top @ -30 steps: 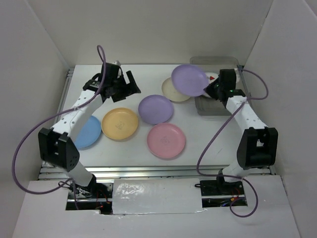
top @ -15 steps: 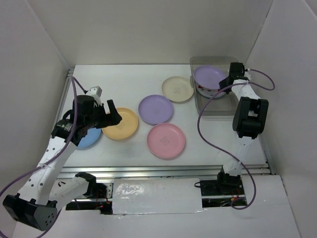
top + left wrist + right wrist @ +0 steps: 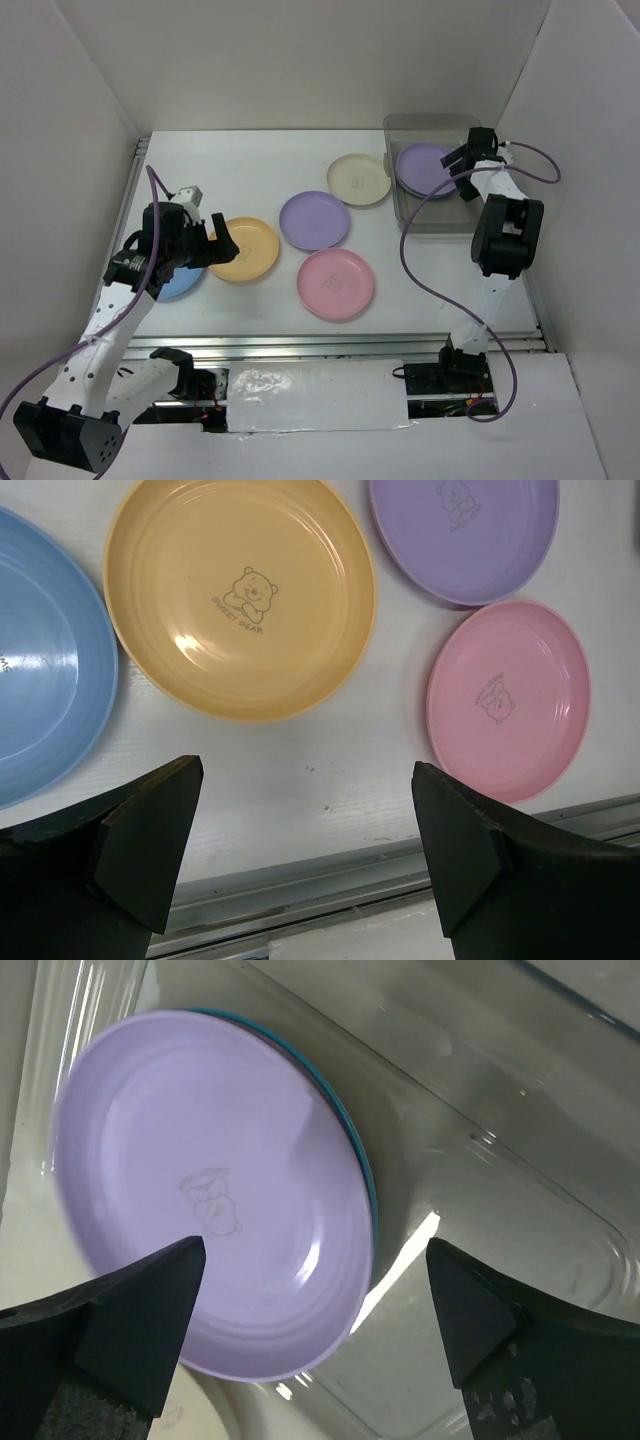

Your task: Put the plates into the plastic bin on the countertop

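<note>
Lying under right gripper [image 3: 312, 1255], lilac plate [image 3: 200, 1190] rests in plastic bin [image 3: 520, 1160].

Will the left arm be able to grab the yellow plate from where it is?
Probably yes: the left tool is open and hangs close to the yellow-orange plate, with nothing lying on it or between them.

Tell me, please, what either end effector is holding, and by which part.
Nothing: the left end effector and right end effector are both open and empty.
</note>
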